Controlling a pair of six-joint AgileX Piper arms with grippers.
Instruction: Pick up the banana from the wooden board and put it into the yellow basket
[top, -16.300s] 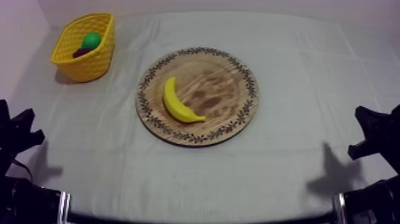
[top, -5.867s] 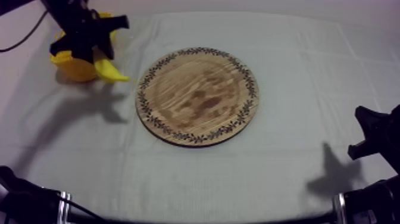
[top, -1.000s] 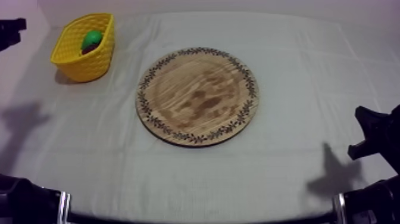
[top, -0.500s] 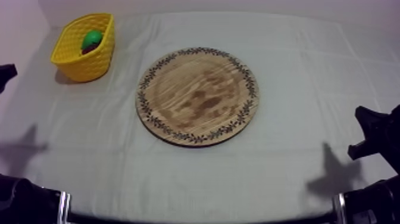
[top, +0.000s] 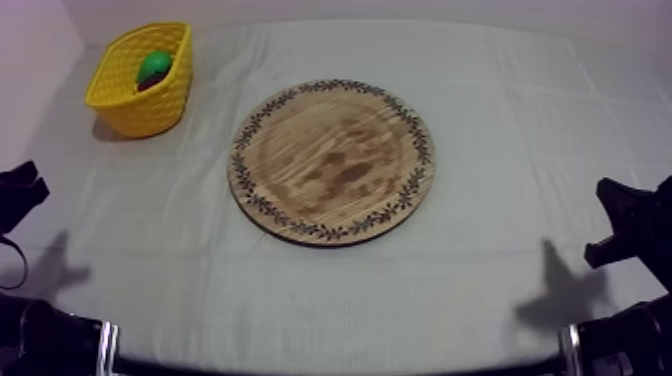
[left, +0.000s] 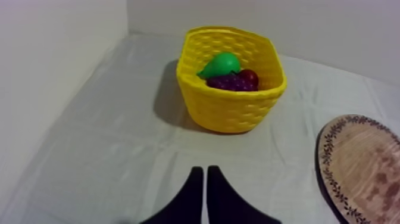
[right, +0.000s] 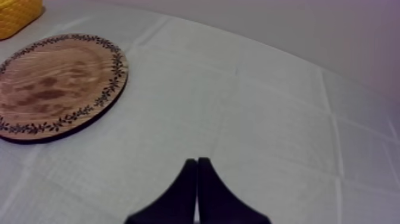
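Observation:
The round wooden board (top: 331, 160) lies mid-table with its whole grain in sight; its rim also shows in the left wrist view (left: 357, 167) and the right wrist view (right: 56, 83). The yellow basket (top: 150, 110) stands at the far left. Inside the basket (left: 229, 110) I see a green pear (left: 220, 62), purple grapes (left: 229, 82) and a small red fruit (left: 250, 76). My left gripper (left: 201, 170) is shut on nothing, well short of the basket, raised at the table's left edge (top: 22, 190). My right gripper (right: 197, 161) is shut and rests at the right edge (top: 622, 225).
Grey-white cloth (top: 480, 100) covers the table, with open room all round the board. A pale wall runs along the far side and the left. A corner of the basket (right: 18, 9) shows beyond the board in the right wrist view.
The banana left the board and was carried to the basket. In the last second my left arm drew back from the far left to the middle of the left edge. The right arm stayed still.

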